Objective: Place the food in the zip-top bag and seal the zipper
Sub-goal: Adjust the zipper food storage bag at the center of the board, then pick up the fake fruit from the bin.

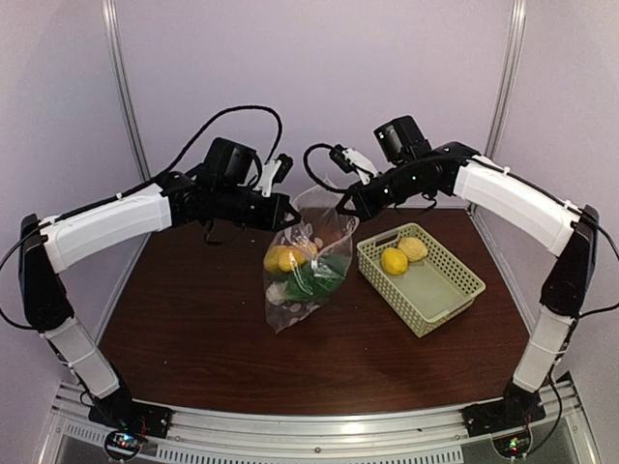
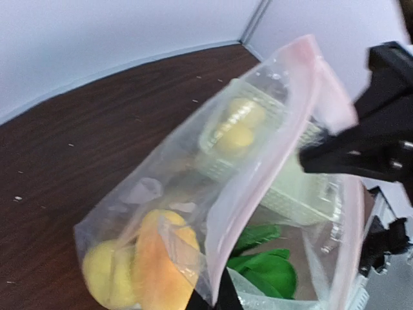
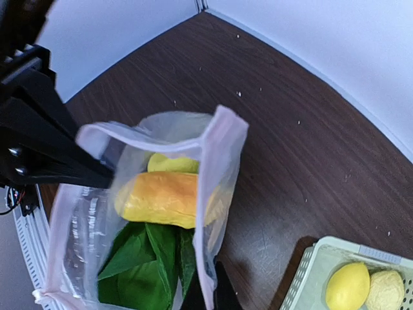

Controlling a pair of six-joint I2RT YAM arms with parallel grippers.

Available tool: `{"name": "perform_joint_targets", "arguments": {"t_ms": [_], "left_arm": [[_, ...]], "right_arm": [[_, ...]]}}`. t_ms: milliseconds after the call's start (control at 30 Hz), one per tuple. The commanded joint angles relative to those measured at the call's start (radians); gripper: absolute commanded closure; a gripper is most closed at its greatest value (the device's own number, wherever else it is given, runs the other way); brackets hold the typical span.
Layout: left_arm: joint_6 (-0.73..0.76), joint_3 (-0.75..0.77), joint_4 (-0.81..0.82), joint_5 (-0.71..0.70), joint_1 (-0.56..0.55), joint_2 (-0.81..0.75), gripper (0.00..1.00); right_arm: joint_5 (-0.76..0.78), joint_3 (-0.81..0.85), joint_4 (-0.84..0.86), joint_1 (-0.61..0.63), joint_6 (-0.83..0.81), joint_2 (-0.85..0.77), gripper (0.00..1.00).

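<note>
No readable text or labels appear anywhere.

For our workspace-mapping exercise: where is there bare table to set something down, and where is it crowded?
The table is bare left of the zip-top bag and along the near edge before bag and lattice basket. Crowded: back centre, where left gripper and right gripper hold the bag's mouth.

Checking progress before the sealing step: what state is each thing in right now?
zip-top bag: hanging open, held at its mouth by both arms
zipper: unsealed, mouth gaping
left gripper: jaws shut on the bag's rim
right gripper: jaws shut on the opposite rim
green leafy vegetable: inside the bag
orange piece: inside the bag
lemon: in the basket
potato: in the basket, beside the lemon
basket: upright, holding those two
</note>
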Motion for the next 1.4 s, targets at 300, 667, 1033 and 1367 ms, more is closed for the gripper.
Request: {"name": "perform_joint_targets", "arguments": {"t_ms": [300,667,1033,1367], "left_arm": [[0.174,0.31,-0.227,-0.176,0.038,0.163,1.0],[0.145,0.254,-0.209,-0.09,0.038,0.184,1.0],[0.14,0.195,-0.185,-0.014,0.038,0.134,1.0],[0.145,0.119,-0.176,-0.011,0.038,0.072,1.0]], "right_arm": [[0.038,0.265,-0.082,0.008,-0.01,0.188,1.0],[-0.026,0.058,-0.114,-0.028,-0.134,-0.034,0.37],[-0.04,-0.234,-0.129,-0.282,-0.351,-0.168,0.42],[0.159,-0.291,-0.004,-0.308,-0.372,0.021,0.48]]}}
